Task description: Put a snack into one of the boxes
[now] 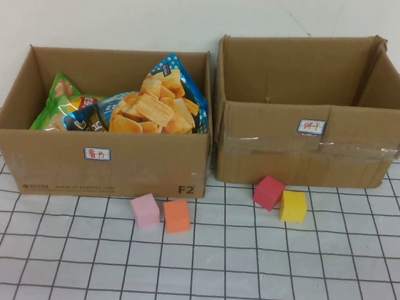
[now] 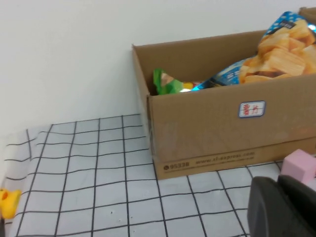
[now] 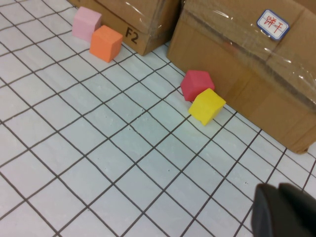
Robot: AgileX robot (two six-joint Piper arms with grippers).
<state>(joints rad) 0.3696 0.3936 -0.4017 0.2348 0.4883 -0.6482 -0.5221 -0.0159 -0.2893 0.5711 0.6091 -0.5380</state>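
The left cardboard box point(image 1: 97, 171) holds snack bags: a blue chip bag point(image 1: 158, 106) and a green bag point(image 1: 61, 99). They also show in the left wrist view, the blue bag point(image 2: 276, 49) and the green bag point(image 2: 165, 83) inside the box point(image 2: 207, 128). The right cardboard box point(image 1: 306, 158) shows no snack inside. Neither gripper shows in the high view. My left gripper point(image 2: 277, 185) is shut and empty, over the table in front of the left box. My right gripper point(image 3: 279, 190) is shut and empty, over the table in front of the right box point(image 3: 247, 59).
Foam cubes lie in front of the boxes: pink point(image 1: 145, 210) and orange point(image 1: 176, 216) by the left box, red point(image 1: 268, 192) and yellow point(image 1: 293, 206) by the right one. A small yellow toy point(image 2: 9, 201) lies at the left table edge.
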